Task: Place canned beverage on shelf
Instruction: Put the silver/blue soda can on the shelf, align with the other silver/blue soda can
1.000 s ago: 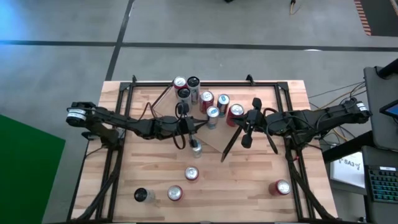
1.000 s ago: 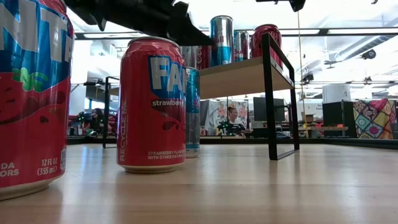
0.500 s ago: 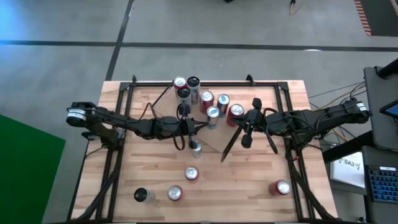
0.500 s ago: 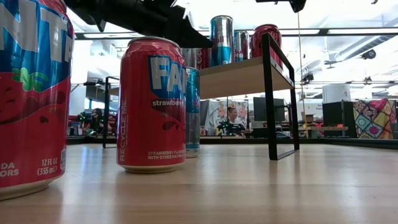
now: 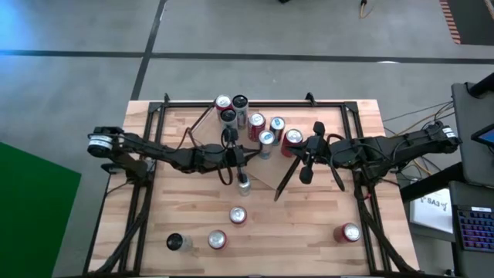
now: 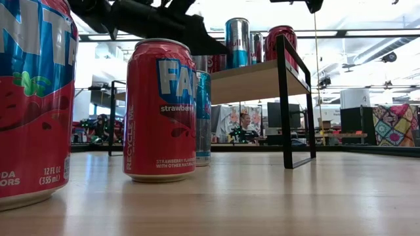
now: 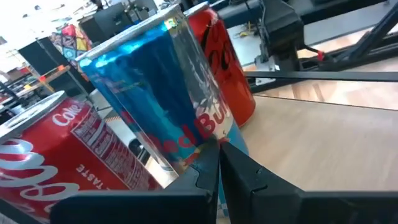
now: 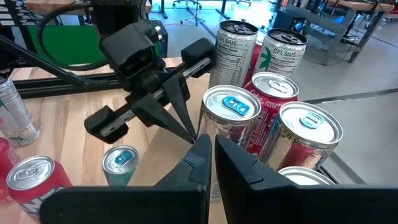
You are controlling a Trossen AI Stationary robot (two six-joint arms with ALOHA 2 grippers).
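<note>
The shelf (image 5: 266, 168), a light-wood plank on black end frames (image 6: 286, 98), stands at the table's middle, and several cans stand on it. One is a blue-and-silver Red Bull can (image 5: 266, 139), also in the low view (image 6: 237, 42). My left gripper (image 5: 253, 151) is shut, its tips at this can's side. My right gripper (image 5: 299, 161) is shut and hovers over the shelf's right end, close to the cans. I see it touch nothing. My left gripper touches the Red Bull can's side wall (image 7: 200, 132), in its lower half, with its shut fingertips (image 6: 222, 50). The fingers come level from the table's left. The can stands upright on the shelf plank.
Other cans crowd the shelf: a Coca-Cola can (image 7: 62, 149), Celsius cans (image 8: 239, 46) and red cans (image 5: 292, 137). On the table stand a silver can (image 5: 243, 184), a strawberry Fanta can (image 6: 159, 108), more red cans (image 5: 217, 240) (image 5: 350, 232) and a dark can (image 5: 177, 242).
My left gripper, still shut, has gone a little toward the table's right edge. The Red Bull can has slid a little the same way along the shelf plank and stays upright.
</note>
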